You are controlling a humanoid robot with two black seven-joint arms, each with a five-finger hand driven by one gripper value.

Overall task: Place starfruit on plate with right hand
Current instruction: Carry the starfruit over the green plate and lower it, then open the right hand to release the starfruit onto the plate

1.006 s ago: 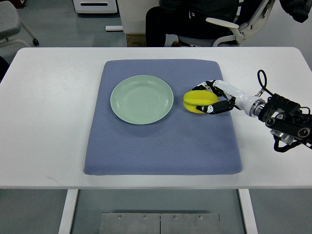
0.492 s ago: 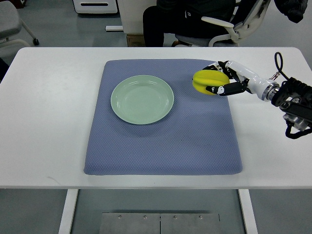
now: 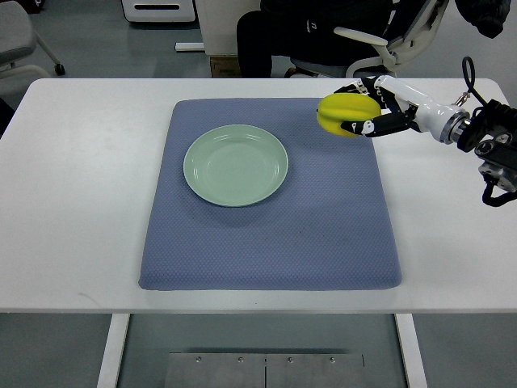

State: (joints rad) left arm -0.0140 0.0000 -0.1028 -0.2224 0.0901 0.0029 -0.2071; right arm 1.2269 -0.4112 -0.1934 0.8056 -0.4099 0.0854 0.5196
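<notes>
Top view shows the right hand [image 3: 367, 105] reaching in from the right edge, its fingers [image 3: 361, 127] curled around a yellow starfruit [image 3: 341, 113] and holding it clear of the surface. Hand and fruit hang over the far right corner of a blue-grey mat [image 3: 266, 234]. Well to the left of the hand and slightly nearer the robot, a pale green plate [image 3: 235, 165] lies on the mat with nothing on it. Under the mat is a white table [image 3: 73, 202]. Beyond the hand, past the table's far edge, a seated person [image 3: 291, 32] is partly visible in an office chair [image 3: 388, 40].
</notes>
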